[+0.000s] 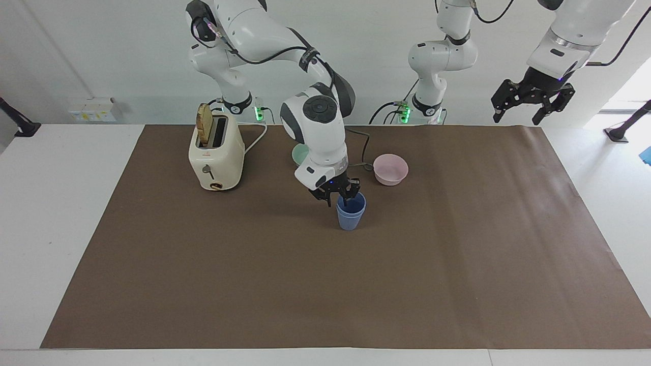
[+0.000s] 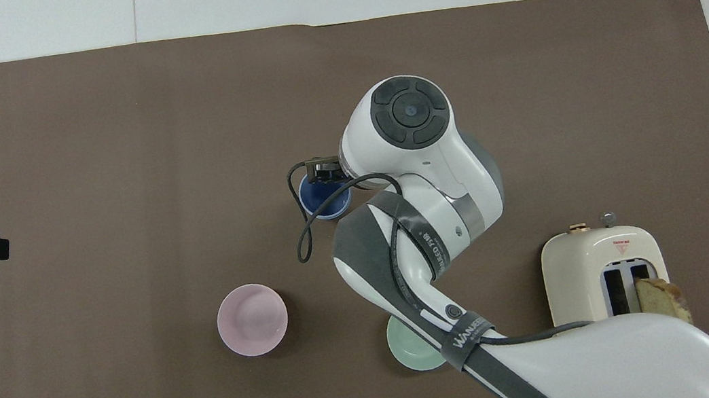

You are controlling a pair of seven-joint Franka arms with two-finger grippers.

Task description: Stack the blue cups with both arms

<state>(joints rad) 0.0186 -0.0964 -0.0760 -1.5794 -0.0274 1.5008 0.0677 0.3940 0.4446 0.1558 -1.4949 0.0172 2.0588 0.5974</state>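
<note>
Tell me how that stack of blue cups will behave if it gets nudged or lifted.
The blue cups stand nested on the brown mat, narrow at the base and taller than wide, so a sideways nudge near the rim would probably tip them. They look like thin plastic, likely light. Lifting by the top rim may bring up only the inner cup. The right gripper is open just above them.
</note>
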